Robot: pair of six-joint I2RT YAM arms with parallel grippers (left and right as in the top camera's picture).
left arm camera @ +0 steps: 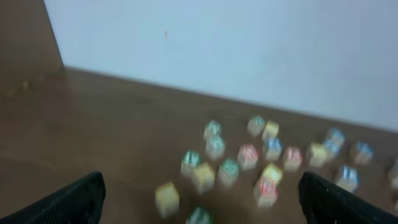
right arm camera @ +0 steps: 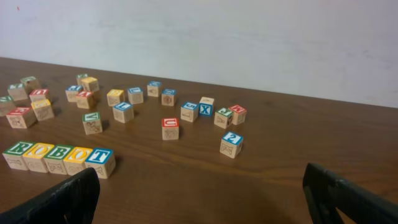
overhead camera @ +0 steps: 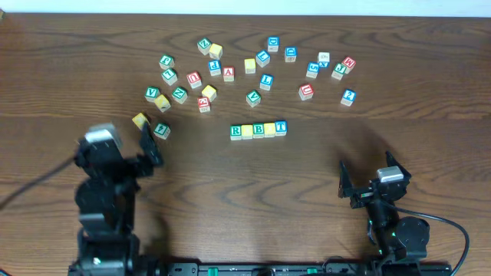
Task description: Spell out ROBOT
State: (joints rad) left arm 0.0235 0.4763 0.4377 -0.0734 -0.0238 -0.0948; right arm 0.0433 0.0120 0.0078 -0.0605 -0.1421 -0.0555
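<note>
A row of letter blocks (overhead camera: 258, 129) reading R, O, B, O, T lies at the table's middle; it also shows in the right wrist view (right arm camera: 59, 157). Loose letter blocks (overhead camera: 230, 69) are scattered behind it. My left gripper (overhead camera: 150, 149) is open and empty at the left, near a yellow block (overhead camera: 140, 119) and a green block (overhead camera: 161, 130). Its view is blurred and shows blocks (left arm camera: 230, 168) ahead. My right gripper (overhead camera: 368, 184) is open and empty at the lower right, well back from the row.
More loose blocks lie at the back right, among them a red U block (overhead camera: 306, 90) and a blue block (overhead camera: 348, 96). A white wall (right arm camera: 249, 37) stands behind the table's far edge.
</note>
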